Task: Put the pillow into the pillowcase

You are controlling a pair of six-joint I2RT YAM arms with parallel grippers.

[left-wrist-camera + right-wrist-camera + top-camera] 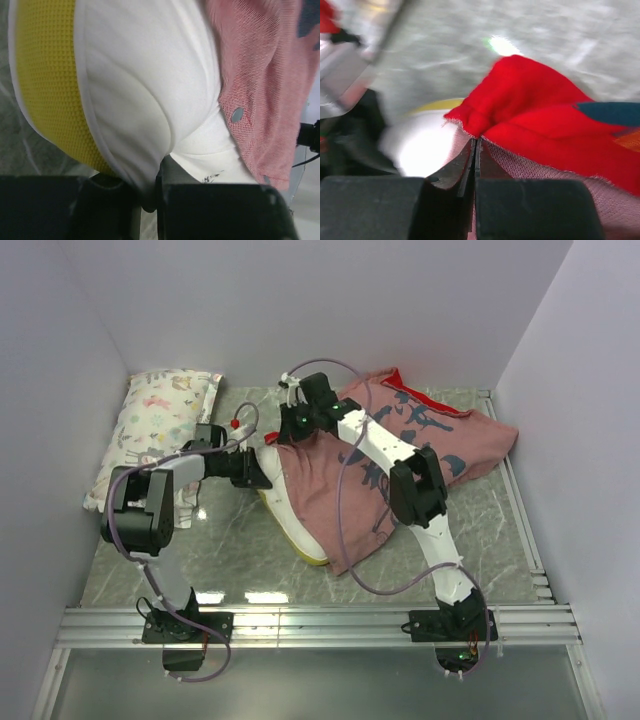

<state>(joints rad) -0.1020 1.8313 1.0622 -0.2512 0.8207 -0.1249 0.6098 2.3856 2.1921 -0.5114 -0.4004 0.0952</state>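
Note:
The pillow, cream with a yellow edge band, lies mid-table, its far part covered by the pillowcase, which shows its dull pink reverse with dark calligraphy. My left gripper is at the pillow's left end. In the left wrist view it is shut on a fold of the pillow, with the pillowcase just to the right. My right gripper is at the case's left edge. In the right wrist view it is shut on the hem of the pillowcase, above the pillow.
A white animal-print pillow lies along the left wall at the back. Pale walls close in the table on three sides. A metal rail runs along the near edge by the arm bases.

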